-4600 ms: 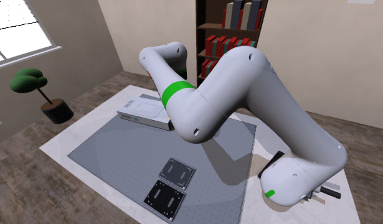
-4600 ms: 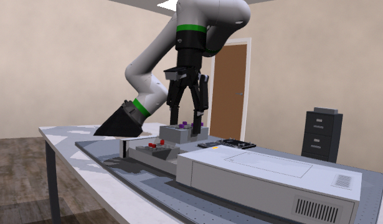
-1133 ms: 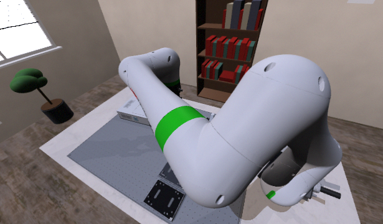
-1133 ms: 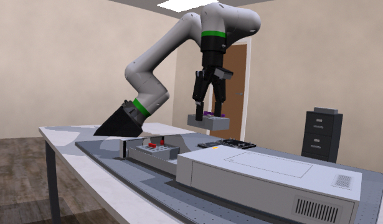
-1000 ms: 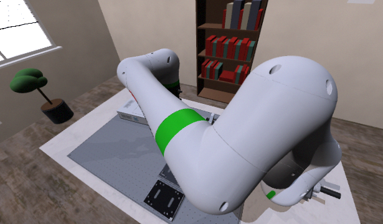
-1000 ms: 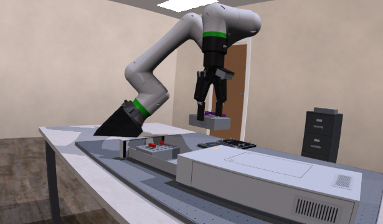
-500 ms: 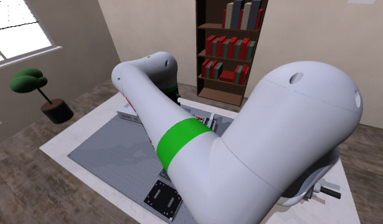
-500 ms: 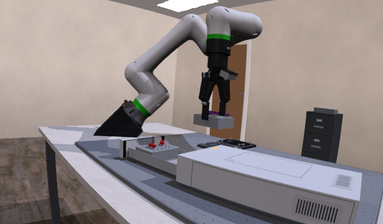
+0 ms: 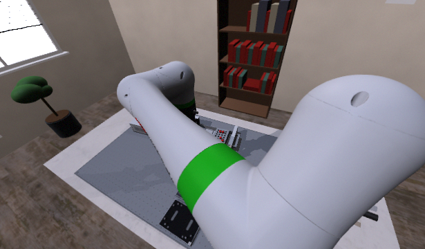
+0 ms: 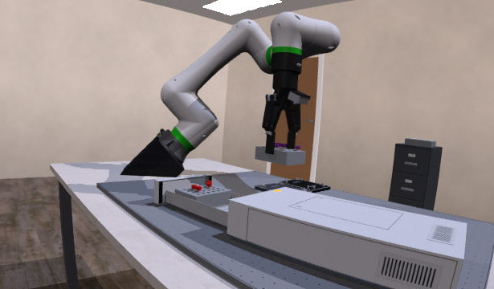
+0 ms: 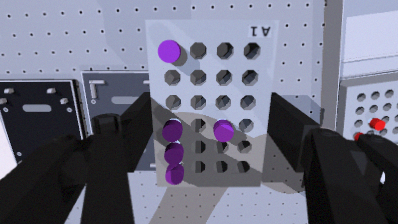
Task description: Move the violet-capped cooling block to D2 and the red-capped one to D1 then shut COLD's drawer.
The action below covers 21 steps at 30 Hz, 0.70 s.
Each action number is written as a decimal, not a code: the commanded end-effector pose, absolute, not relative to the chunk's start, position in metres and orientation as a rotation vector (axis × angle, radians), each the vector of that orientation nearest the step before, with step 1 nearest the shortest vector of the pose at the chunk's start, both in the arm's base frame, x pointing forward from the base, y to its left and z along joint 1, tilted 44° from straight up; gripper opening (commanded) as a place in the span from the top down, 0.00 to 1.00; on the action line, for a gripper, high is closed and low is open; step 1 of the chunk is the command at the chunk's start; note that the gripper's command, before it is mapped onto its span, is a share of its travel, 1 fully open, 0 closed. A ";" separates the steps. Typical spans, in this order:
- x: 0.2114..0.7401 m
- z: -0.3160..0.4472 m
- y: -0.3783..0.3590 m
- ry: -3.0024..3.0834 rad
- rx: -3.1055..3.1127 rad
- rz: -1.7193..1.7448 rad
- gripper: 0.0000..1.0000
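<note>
My gripper (image 10: 280, 149) (image 11: 209, 108) is shut on the grey block with violet-capped tubes (image 10: 287, 157) (image 11: 210, 90), held level high above the deck. Several violet caps (image 11: 169, 51) show in its bores. In the wrist view it covers part of grey slot plate D1 (image 11: 117, 82); black slot plate D2 (image 11: 37, 132) (image 9: 174, 225) lies beyond. The red-capped block (image 10: 204, 196) (image 9: 220, 134) (image 11: 352, 106) sits in the open drawer (image 10: 196, 211), partly behind a finger in the wrist view. The cooler COLD (image 10: 343, 209) has its orange lamp (image 10: 277, 190) lit.
The upright drawer front (image 10: 168, 186) stands at the outer end of the drawer. The arm's black base (image 10: 154, 160) is close behind it. The perforated deck (image 9: 129, 166) lies under everything. The arm hides much of the deck in the top view.
</note>
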State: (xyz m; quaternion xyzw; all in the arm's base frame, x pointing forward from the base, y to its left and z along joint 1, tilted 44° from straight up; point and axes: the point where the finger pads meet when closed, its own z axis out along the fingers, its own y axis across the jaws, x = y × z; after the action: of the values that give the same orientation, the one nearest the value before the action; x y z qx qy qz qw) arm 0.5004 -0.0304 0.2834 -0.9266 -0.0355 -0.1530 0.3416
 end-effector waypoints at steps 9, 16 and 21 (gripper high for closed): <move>0.487 0.298 -0.011 -0.092 -2.411 -0.400 0.90; 0.481 0.304 -0.001 -0.092 -2.411 -0.400 0.90; 0.475 0.311 0.009 -0.092 -2.411 -0.400 0.90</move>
State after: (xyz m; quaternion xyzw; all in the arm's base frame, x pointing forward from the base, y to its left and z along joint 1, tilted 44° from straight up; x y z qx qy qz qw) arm 0.4767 0.0068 0.3082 -0.9267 -0.0355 -0.1530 0.3415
